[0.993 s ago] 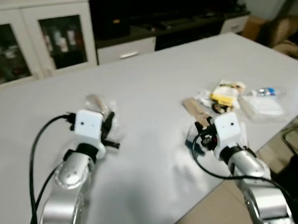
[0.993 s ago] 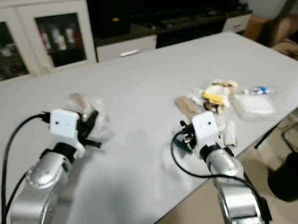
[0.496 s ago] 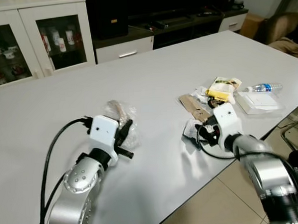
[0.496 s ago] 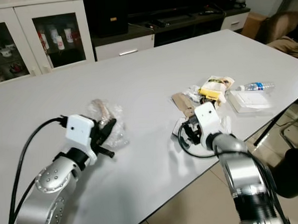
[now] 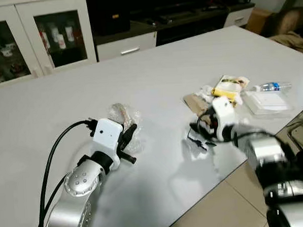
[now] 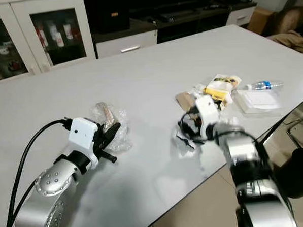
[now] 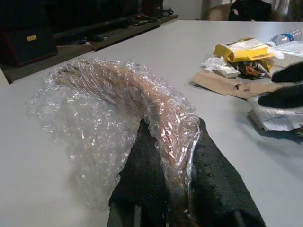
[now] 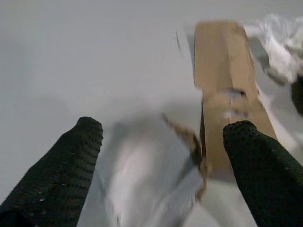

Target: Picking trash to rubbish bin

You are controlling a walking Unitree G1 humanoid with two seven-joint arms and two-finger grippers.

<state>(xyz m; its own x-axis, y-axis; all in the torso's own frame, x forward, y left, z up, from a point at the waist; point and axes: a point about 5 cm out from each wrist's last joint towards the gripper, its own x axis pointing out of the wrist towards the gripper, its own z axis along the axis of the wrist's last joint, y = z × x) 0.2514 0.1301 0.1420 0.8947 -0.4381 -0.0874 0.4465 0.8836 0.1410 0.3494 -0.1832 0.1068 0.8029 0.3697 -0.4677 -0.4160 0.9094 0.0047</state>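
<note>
A wide white table (image 5: 155, 83) runs across the frame, with a white glass-door cabinet (image 5: 40, 35) at the upper left and a dark low TV unit (image 5: 177, 15) along the top behind it. At the lower left, the left gripper (image 5: 128, 141) is held just above the tabletop with its two black fingers (image 7: 208, 189) pressed together on a crumpled wad of clear bubble wrap (image 7: 118, 113), which has something brownish rolled inside it. At the lower right, the right gripper (image 8: 161, 165) hangs low over the table near its front edge, its fingers spread wide on either side of a piece of white crumpled paper (image 8: 147, 179) lying flat, not closed on it. Just beyond that paper lies a strip of brown cardboard (image 8: 222, 61). Farther toward the right edge of the frame sits more litter: a yellow snack packet (image 5: 227, 86), a clear plastic bottle (image 5: 272, 87) on its side, and a flat clear plastic container (image 5: 267, 101) beside it.
</note>
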